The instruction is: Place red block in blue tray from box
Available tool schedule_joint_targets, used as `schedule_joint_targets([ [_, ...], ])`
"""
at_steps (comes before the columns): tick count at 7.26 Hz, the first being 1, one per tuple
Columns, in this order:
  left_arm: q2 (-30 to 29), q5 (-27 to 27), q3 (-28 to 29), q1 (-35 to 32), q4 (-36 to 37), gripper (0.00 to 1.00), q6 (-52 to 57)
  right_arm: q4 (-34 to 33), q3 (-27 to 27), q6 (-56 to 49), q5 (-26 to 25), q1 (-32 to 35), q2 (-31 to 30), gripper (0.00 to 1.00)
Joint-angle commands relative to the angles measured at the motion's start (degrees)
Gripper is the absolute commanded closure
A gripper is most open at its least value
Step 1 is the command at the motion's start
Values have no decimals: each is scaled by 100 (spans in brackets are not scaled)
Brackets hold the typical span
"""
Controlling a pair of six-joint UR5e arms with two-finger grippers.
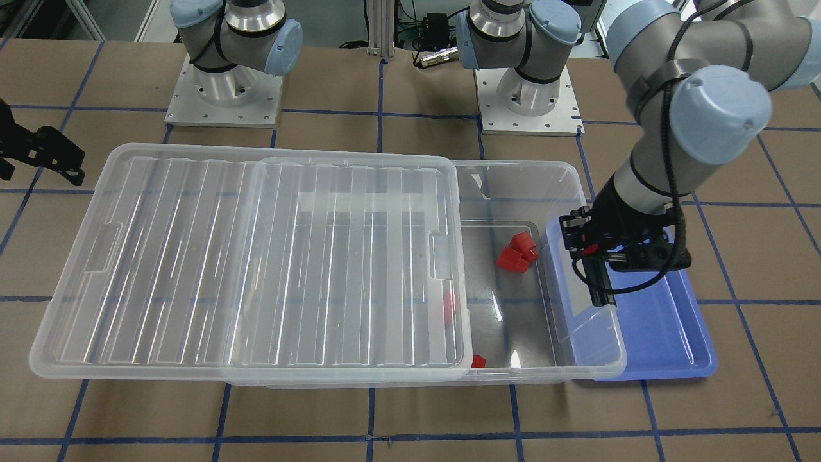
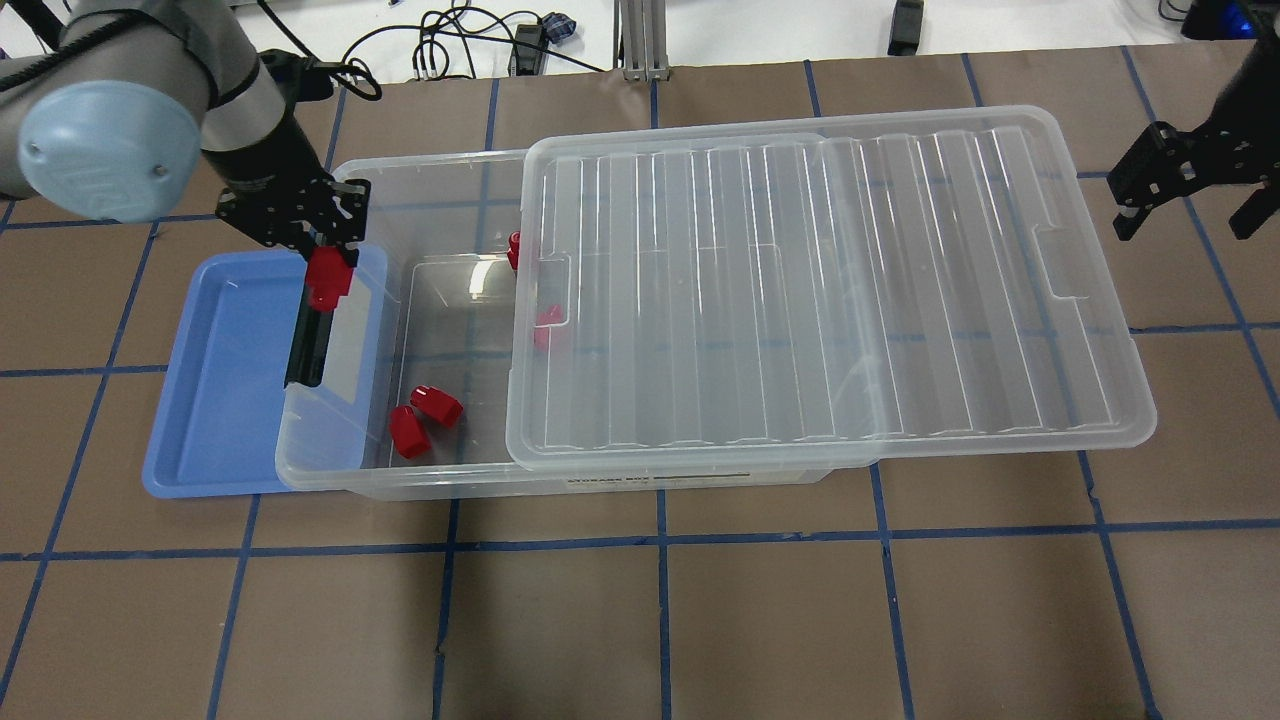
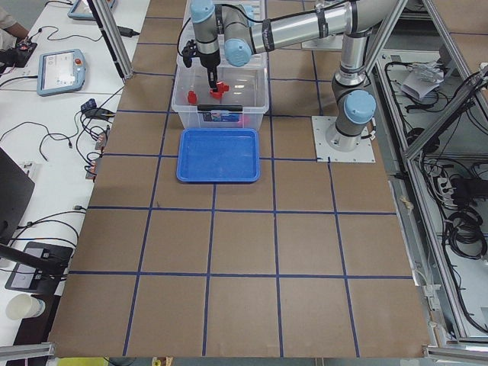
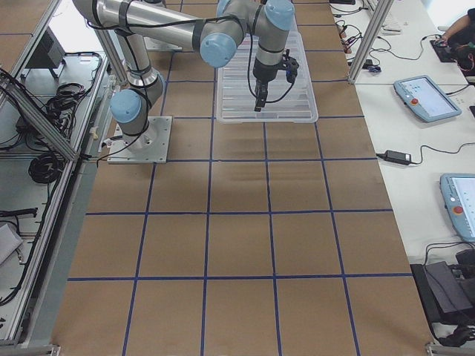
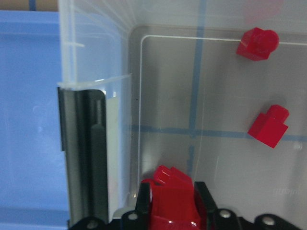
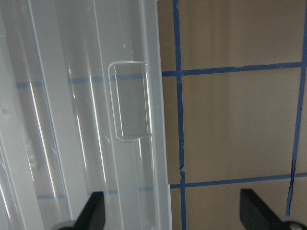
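My left gripper [image 2: 326, 262] is shut on a red block [image 2: 328, 277] and holds it above the short end of the clear box [image 2: 330, 478], over its black latch bar [image 2: 305, 345]. The wrist view shows the block [image 5: 172, 203] clamped between the two fingers. The blue tray [image 2: 220, 400] lies right beside that end of the box, partly under its rim, with nothing in it. Several more red blocks [image 2: 437, 403] lie in the open part of the box. My right gripper [image 2: 1190, 215] is open and empty, past the far end of the lid [image 2: 820, 300].
The ribbed lid is slid sideways and covers most of the box, overhanging its far end. One red block sits half under the lid's edge, another fully under the lid. The arm bases [image 1: 529, 96] stand behind the box. Brown table with blue tape lines lies all around.
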Motion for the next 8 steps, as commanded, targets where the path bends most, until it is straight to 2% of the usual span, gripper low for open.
schedule_joint_targets([
  [1, 15, -74, 29, 1076, -204, 89, 1198, -138, 0, -11, 38, -3, 140, 0],
  [2, -124, -335, -49, 1447, -195, 89, 1673, -357, 0, -38, 38, -3, 333, 0],
  [3, -265, -364, -250, 1633, -21, 89, 1695, -515, 0, -30, 29, -3, 596, 0],
  [4, -440, -364, -583, 1687, 711, 90, 1712, -882, 9, -47, 3, -12, 773, 0],
  [6, -853, -373, -1356, 1714, 2310, 90, 1686, -1044, 9, -99, -32, -38, 854, 0],
  [8, -1170, -303, -1710, 1714, 3062, 89, 1686, -1053, 9, -335, -23, -178, 870, 0],
])
